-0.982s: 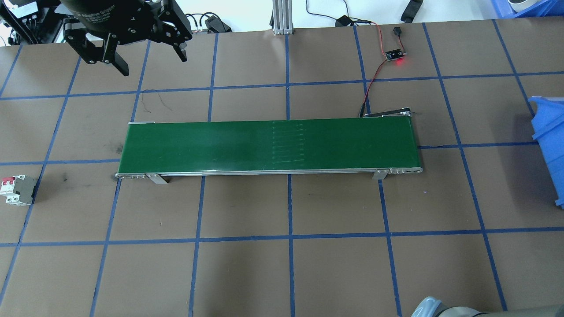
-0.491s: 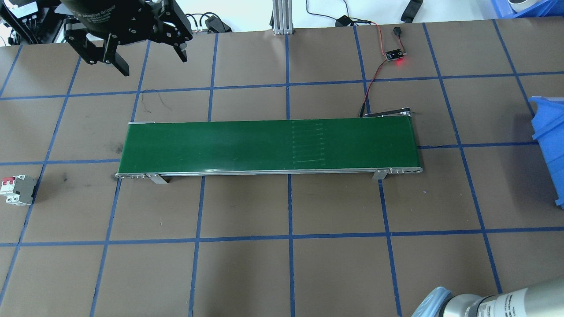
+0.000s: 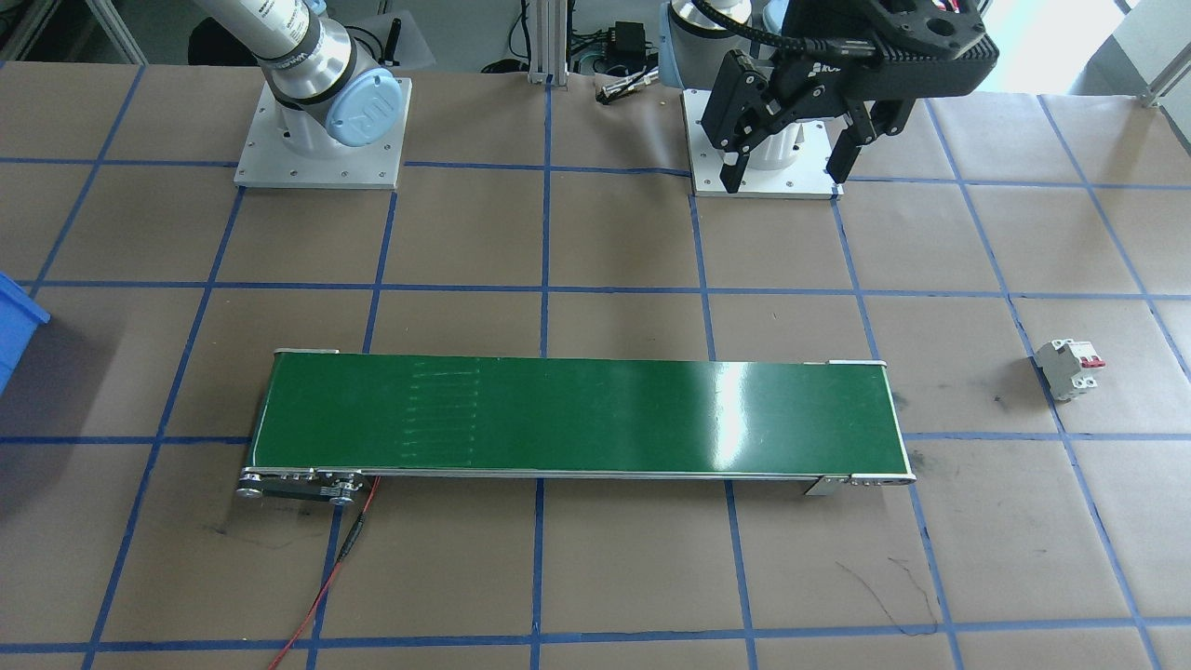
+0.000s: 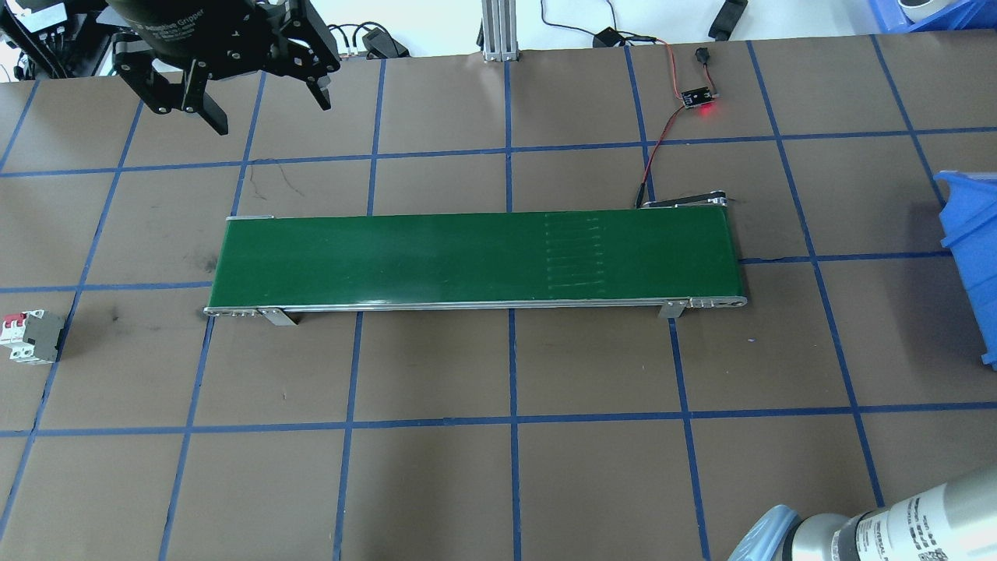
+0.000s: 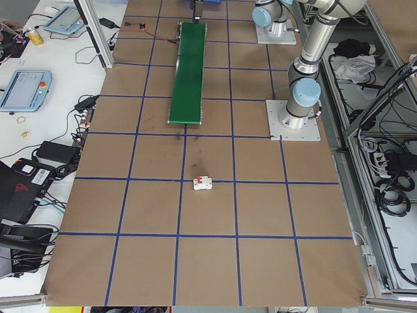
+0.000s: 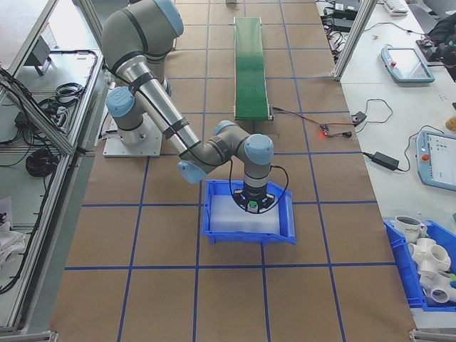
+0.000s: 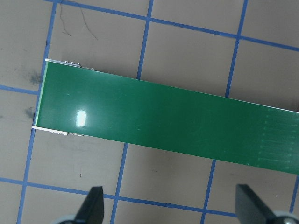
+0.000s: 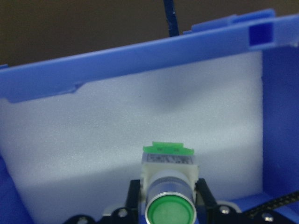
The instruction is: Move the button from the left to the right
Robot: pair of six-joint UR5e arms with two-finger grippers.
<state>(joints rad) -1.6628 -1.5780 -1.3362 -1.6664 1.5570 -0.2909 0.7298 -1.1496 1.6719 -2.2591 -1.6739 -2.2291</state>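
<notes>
The button, with a round green cap, white body and light-green base, sits between the black fingers of my right gripper, which is shut on it. It hangs just above the white foam floor of the blue bin. From the table's right end, that gripper points straight down into the bin. My left gripper hovers open and empty high above the belt's left half. The left wrist view shows its fingertips spread wide.
A green conveyor belt lies across the middle of the table. A white circuit breaker with red toggles stands near the left edge. A small board with a red light and its wires lie at the far right of the belt.
My right arm's forearm has come further into the overhead view at the bottom right. The seam marks on the belt have shifted right. The left gripper has not moved.
</notes>
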